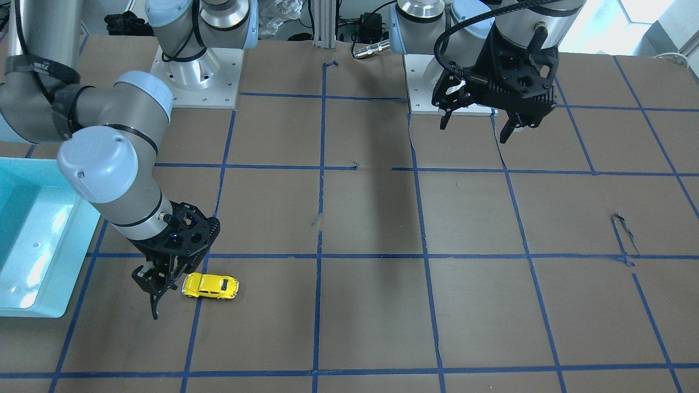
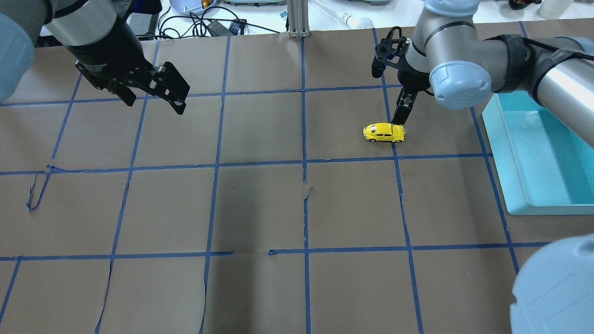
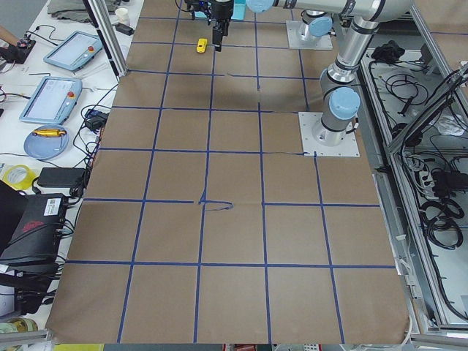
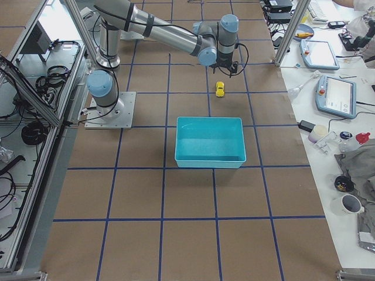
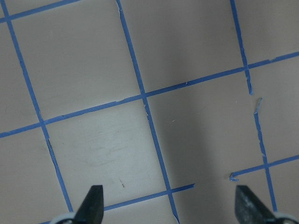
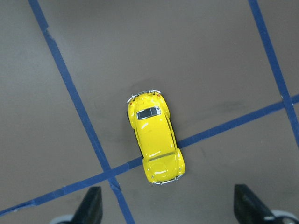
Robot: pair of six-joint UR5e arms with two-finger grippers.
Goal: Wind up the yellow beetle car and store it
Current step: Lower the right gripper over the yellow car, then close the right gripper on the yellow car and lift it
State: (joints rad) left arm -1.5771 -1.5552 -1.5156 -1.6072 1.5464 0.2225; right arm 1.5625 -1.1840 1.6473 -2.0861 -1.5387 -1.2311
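The yellow beetle car (image 2: 384,132) stands on its wheels on the brown table, across a blue tape line; it also shows in the front view (image 1: 210,286) and the right wrist view (image 6: 154,137). My right gripper (image 2: 398,116) hangs well above the table beside one end of the car, open and empty, also in the front view (image 1: 153,297). In the right wrist view its fingertips (image 6: 91,207) stand wide apart, the car lying ahead of the gap. My left gripper (image 2: 154,104) is open and empty, raised over the far-left table, far from the car.
A teal bin (image 2: 543,153) stands at the table's right edge, a little right of the car; it also shows in the front view (image 1: 33,240). Blue tape lines (image 2: 304,162) divide the brown paper cover, with torn strips in places.
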